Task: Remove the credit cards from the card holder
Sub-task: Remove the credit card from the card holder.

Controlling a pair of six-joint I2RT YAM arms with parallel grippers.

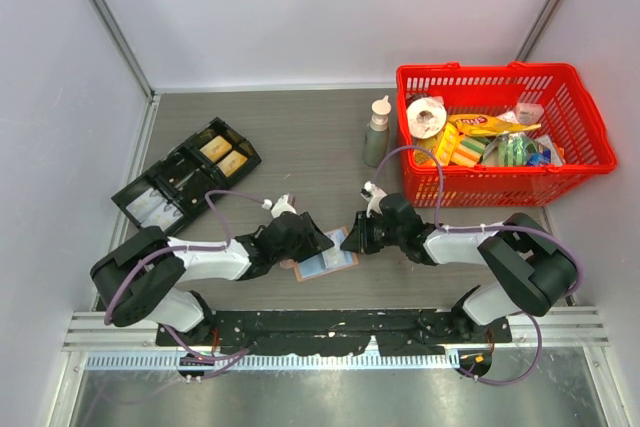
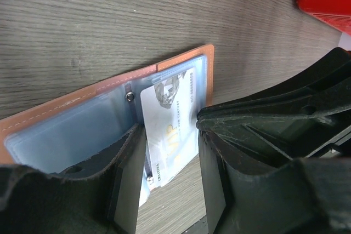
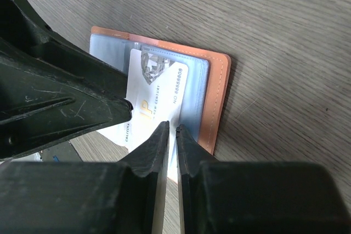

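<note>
Right wrist: your right gripper (image 3: 171, 130) is almost closed at the card (image 3: 156, 89), hold unclear; left gripper (image 2: 167, 127) open, astride it. Pinch firmly, then pull back.

The card holder (image 3: 216, 97) looks leather-like with glossy clear sleeves, the credit card (image 3: 156, 94) smooth plastic, the table (image 3: 274, 15) matt wood-grain.

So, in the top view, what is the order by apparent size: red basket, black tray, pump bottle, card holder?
1. red basket
2. black tray
3. pump bottle and card holder: they look about alike. The left arm hides part of the holder, so I do not rank them.
</note>
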